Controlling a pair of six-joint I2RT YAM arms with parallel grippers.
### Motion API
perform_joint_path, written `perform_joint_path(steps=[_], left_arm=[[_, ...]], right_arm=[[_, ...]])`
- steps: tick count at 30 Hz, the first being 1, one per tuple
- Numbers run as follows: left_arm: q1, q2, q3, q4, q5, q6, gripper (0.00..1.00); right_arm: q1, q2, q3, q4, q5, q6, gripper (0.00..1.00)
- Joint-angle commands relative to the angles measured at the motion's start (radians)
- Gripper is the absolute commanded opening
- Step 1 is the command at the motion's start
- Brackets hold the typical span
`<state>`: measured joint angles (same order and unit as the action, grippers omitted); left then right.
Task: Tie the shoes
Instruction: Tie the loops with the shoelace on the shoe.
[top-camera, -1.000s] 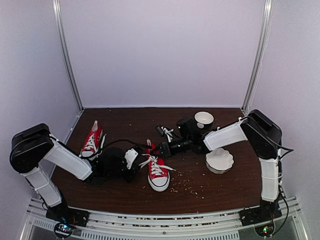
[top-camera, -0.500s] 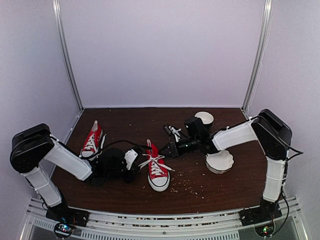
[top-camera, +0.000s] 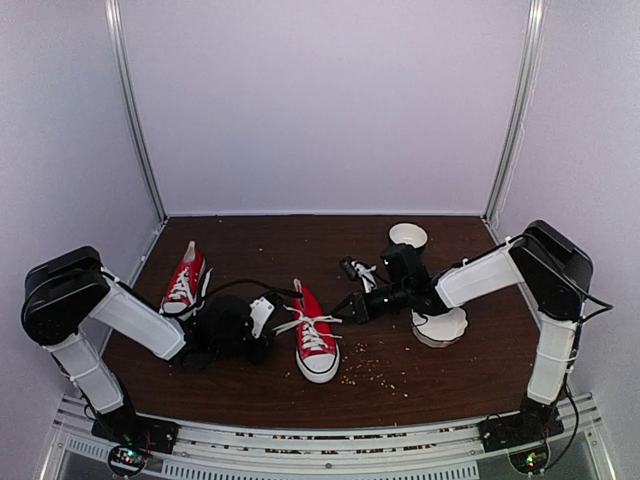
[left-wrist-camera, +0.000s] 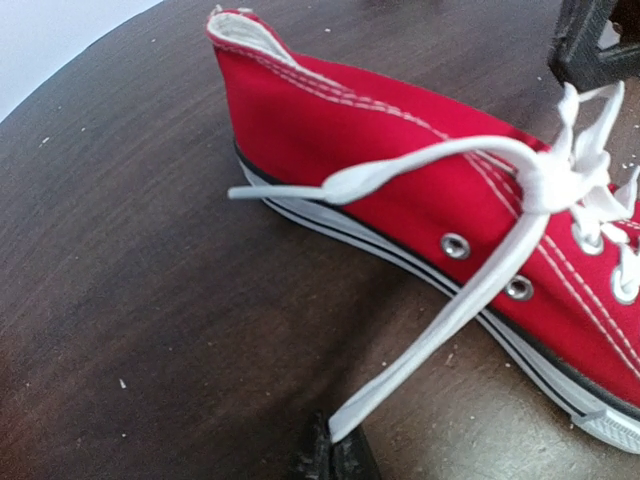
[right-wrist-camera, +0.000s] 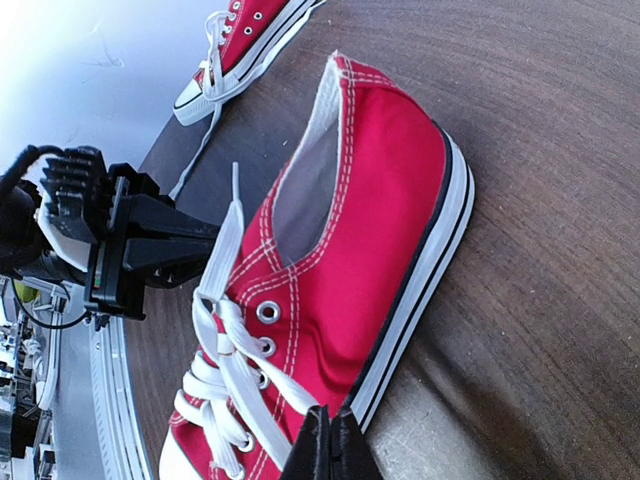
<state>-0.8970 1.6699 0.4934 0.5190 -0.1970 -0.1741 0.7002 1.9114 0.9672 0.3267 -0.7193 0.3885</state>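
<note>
One of the shoes, a red sneaker (top-camera: 312, 338) with a white toe cap, lies at the table's middle. The other shoe (top-camera: 184, 279) rests at the far left. My left gripper (top-camera: 272, 320) is just left of the near sneaker (left-wrist-camera: 400, 150). It (left-wrist-camera: 335, 447) is shut on the end of a white lace (left-wrist-camera: 450, 310) that runs taut to the knot (left-wrist-camera: 550, 185). My right gripper (top-camera: 347, 307) is on the sneaker's right, and it (right-wrist-camera: 331, 437) is shut on the other lace (right-wrist-camera: 275, 385) beside the white sole (right-wrist-camera: 420, 300).
A white bowl (top-camera: 407, 235) stands at the back right and a scalloped white plate (top-camera: 440, 325) lies under my right forearm. Crumbs (top-camera: 375, 372) are scattered to the right of the sneaker's toe. White walls enclose the table on three sides.
My right gripper has shut on the lace and drawn back to the right, pulling it taut. The left arm has stayed where it was.
</note>
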Motion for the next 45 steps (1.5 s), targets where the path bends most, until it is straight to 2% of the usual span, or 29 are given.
perform_joint_path(steps=[1, 7, 11, 17, 24, 35, 40, 45], left_arm=[[0.027, -0.005, 0.009, -0.025, -0.055, 0.011, 0.00], [0.024, -0.072, 0.007, 0.035, 0.040, 0.085, 0.00], [0.034, -0.101, 0.028, 0.045, 0.007, 0.102, 0.00], [0.093, -0.024, 0.103, -0.028, -0.025, 0.113, 0.00], [0.096, 0.035, 0.122, -0.051, 0.003, 0.105, 0.00], [0.098, 0.056, 0.097, -0.063, -0.016, 0.084, 0.00], [0.097, 0.059, 0.083, -0.036, 0.014, 0.089, 0.00], [0.098, 0.050, 0.087, -0.025, 0.045, 0.103, 0.00]], right_arm=[[-0.006, -0.049, -0.026, 0.038, 0.010, -0.014, 0.00], [0.006, -0.064, -0.026, 0.058, -0.038, -0.022, 0.00], [0.045, -0.063, -0.021, 0.018, -0.049, -0.057, 0.00], [0.071, -0.111, -0.083, -0.007, -0.024, -0.083, 0.00], [0.064, -0.148, -0.137, -0.067, 0.050, -0.105, 0.00], [0.021, -0.100, -0.134, -0.076, 0.068, -0.112, 0.00], [0.025, -0.060, -0.125, -0.016, 0.021, -0.081, 0.00], [0.059, -0.035, -0.076, -0.039, -0.001, -0.102, 0.01]])
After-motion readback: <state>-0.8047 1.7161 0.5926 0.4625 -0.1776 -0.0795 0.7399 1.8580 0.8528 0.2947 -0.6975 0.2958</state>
